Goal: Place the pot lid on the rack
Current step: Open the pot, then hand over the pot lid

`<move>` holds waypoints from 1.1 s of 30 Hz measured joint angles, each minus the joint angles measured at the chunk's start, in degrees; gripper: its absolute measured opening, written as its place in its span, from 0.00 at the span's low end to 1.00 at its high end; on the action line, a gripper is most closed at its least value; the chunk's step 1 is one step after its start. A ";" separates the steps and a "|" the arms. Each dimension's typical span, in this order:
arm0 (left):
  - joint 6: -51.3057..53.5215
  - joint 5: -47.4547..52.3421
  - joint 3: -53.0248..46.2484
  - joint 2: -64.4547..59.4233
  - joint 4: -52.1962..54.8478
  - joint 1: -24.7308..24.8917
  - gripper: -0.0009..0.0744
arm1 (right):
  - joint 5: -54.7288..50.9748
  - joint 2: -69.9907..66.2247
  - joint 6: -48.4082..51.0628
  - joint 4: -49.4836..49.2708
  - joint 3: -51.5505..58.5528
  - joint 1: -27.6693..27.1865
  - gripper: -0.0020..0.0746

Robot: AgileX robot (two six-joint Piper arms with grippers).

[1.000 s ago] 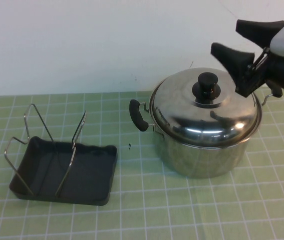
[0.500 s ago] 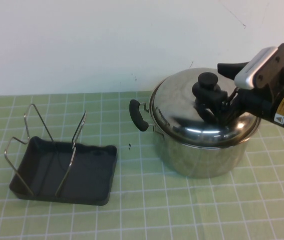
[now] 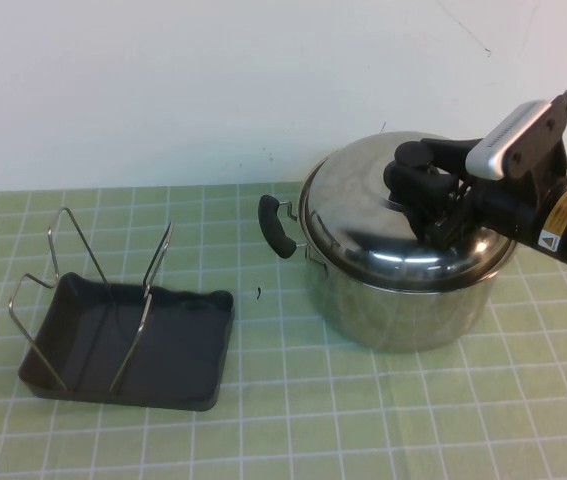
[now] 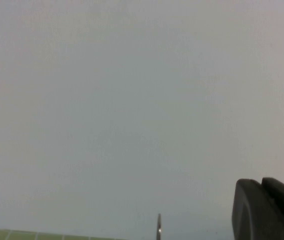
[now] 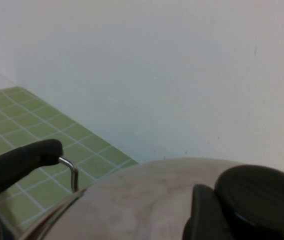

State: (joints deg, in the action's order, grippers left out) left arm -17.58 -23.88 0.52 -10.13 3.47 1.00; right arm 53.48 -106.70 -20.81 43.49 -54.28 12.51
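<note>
The pot lid (image 3: 363, 215), domed shiny steel with a black knob (image 3: 405, 172), lies on the steel pot (image 3: 403, 305) at the right of the green mat. My right gripper (image 3: 421, 175) reaches in from the right and is shut on the knob, one finger on each side. In the right wrist view a finger (image 5: 202, 217) presses against the knob (image 5: 259, 192) above the lid's dome (image 5: 131, 200). The rack (image 3: 128, 340), a dark grey tray with wire loops, stands at the left. My left gripper (image 4: 262, 205) shows only in its wrist view, shut, facing the white wall.
The pot's black handle (image 3: 276, 230) sticks out toward the rack; it also shows in the right wrist view (image 5: 19, 162). A white wall rises behind the mat. Bare green checked mat (image 3: 293, 420) lies between the pot and the rack and along the front.
My right gripper came down from above right of the pot, moved left onto the knob and closed its fingers around it. The lid and rack have not moved.
</note>
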 joint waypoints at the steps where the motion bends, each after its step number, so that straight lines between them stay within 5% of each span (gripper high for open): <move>1: -2.63 0.87 0.64 -0.02 2.22 0.00 0.01 | 0.11 0.00 0.08 -0.11 0.00 0.00 0.49; 13: -56.12 -5.75 5.17 -0.40 21.72 0.00 0.05 | 1.68 8.76 1.52 -0.40 0.11 -0.10 0.49; 16: -70.95 -13.18 5.40 -0.40 27.80 0.00 0.22 | 2.69 14.71 1.50 -0.11 0.11 -0.10 0.49; 22: -106.80 -21.15 5.87 -0.40 35.73 0.00 0.81 | 6.26 25.04 -6.82 6.27 0.11 4.55 0.49; 26: -116.45 -21.59 5.87 -0.40 41.93 0.00 0.91 | 7.02 27.14 -9.92 10.36 0.11 14.40 0.49; 33: -118.12 -21.79 5.87 -0.40 43.56 0.00 0.93 | 1.63 27.19 -8.80 8.56 0.19 29.23 0.49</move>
State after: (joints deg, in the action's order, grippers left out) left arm -135.70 -45.67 6.38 -10.53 47.04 1.00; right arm 55.11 -79.50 -29.62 52.05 -54.09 41.74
